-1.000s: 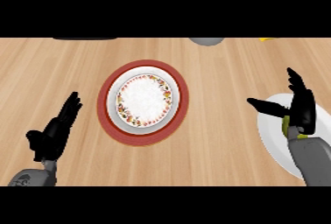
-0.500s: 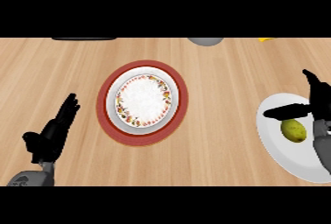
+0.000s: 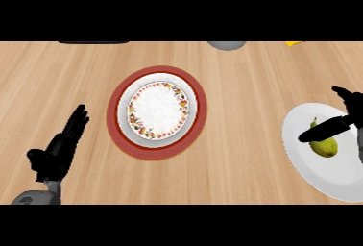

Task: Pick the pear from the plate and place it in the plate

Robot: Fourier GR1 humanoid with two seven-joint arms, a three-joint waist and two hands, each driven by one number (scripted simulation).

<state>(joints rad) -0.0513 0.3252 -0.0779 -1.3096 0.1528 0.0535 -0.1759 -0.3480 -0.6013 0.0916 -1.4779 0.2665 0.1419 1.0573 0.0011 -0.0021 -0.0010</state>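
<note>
A yellow-green pear (image 3: 324,144) lies on a plain white plate (image 3: 320,166) at the right edge of the counter. My right hand (image 3: 349,106) is over that plate, fingers straight, its thumb (image 3: 325,129) stretched across just above the pear's top. It holds nothing. Left of centre sits a second white plate with a flowered rim (image 3: 158,110), resting on a red charger (image 3: 117,126). My left hand (image 3: 60,149) rests open at the lower left, fingers pointing up.
At the counter's far edge show a grey round object (image 3: 227,44), a dark flat object (image 3: 93,42) and a small yellow thing (image 3: 296,43). Bare wooden counter lies between the two plates.
My right hand has drifted right and slightly back, uncovering the pear on the white plate. The left hand has barely shifted.
</note>
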